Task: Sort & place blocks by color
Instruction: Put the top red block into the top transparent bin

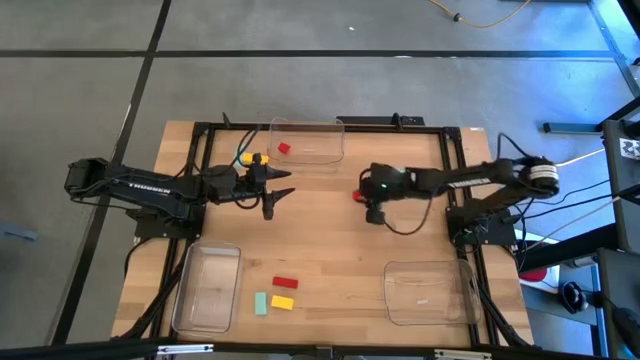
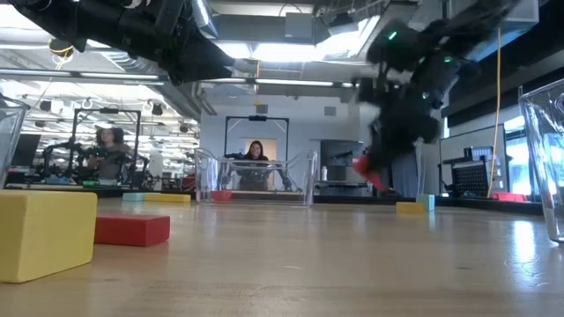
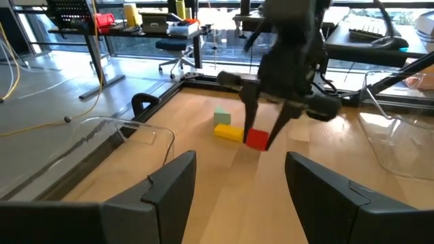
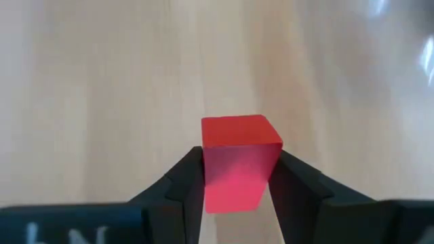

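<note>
White lettering runs along the upper link of the left arm in the high view; it looks like "TROSSEN", though too small to be sure. Pale letters at the right wrist view's lower edge are cut off and unreadable.

Light wooden table carries three clear rectangular plastic trays: one at 12 o'clock, one around 7, one around 5. Grey floor all round, yellow cable up at 1.
</note>
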`<state>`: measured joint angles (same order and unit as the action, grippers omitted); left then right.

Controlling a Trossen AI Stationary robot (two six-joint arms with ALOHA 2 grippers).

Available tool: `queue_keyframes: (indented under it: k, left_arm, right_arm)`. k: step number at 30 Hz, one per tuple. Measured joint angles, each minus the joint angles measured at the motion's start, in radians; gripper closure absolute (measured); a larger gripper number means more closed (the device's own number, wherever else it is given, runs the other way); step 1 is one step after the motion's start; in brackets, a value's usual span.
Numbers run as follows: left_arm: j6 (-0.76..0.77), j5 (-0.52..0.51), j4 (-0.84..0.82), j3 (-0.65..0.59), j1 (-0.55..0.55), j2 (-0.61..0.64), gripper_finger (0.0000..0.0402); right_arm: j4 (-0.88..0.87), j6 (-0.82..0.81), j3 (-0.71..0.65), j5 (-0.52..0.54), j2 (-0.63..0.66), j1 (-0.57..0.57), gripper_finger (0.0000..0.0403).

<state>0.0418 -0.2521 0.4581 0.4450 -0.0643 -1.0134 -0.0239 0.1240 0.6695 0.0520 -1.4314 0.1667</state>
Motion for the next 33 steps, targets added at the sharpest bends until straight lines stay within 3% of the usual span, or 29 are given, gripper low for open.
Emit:
queue_keyframes:
  k: [5,10,33]
  left_arm:
    - [-0.025,-0.001,0.011,0.0,-0.001,0.0,0.0182]
    - [-0.057,0.0,0.039,0.0,-0.001,0.0,0.0182]
    - [-0.069,0.076,0.074,0.0,-0.001,0.0,0.0182]
  right_arm:
    - [0.705,-0.066,-0.147,-0.001,-0.023,-0.035,0.0269]
    - [1.028,-0.086,-0.156,-0.001,-0.092,-0.048,0.0269]
    - [1.053,-0.038,-0.111,0.026,-0.143,-0.075,0.0269]
